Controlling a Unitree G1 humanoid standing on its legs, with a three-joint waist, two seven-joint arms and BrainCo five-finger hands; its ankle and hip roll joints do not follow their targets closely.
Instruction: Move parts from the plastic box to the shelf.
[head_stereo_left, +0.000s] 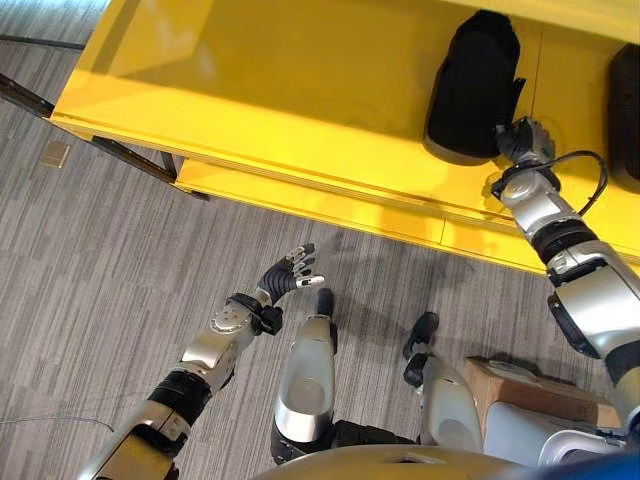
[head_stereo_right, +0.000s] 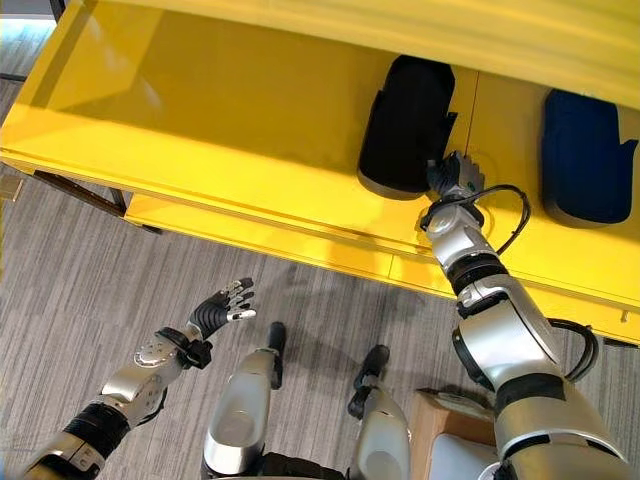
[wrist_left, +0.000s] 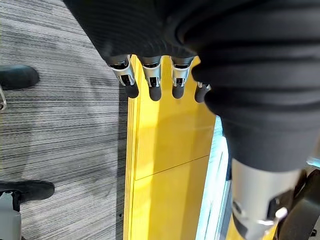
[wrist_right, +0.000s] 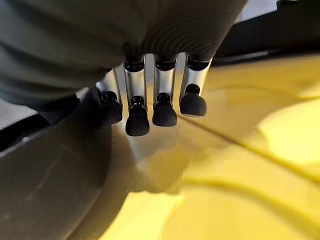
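A black moulded part (head_stereo_left: 470, 90) lies on the yellow shelf (head_stereo_left: 280, 90) toward its right. My right hand (head_stereo_left: 522, 140) rests at the part's near right corner, its fingers (wrist_right: 160, 105) straight over the yellow surface with the dark part (wrist_right: 45, 170) beside them and its edge held. A dark blue part (head_stereo_right: 585, 160) lies further right on the same shelf. My left hand (head_stereo_left: 290, 275) hangs open and empty above the grey floor, below the shelf's front edge, its fingers (wrist_left: 150, 85) spread.
A lower yellow ledge (head_stereo_left: 300, 195) juts out under the shelf front. The shelf's dark frame bars (head_stereo_left: 100, 145) run at the left. A brown box (head_stereo_left: 520, 385) and a pale container (head_stereo_left: 540, 435) sit at the lower right. A small tan piece (head_stereo_left: 55, 153) lies on the floor.
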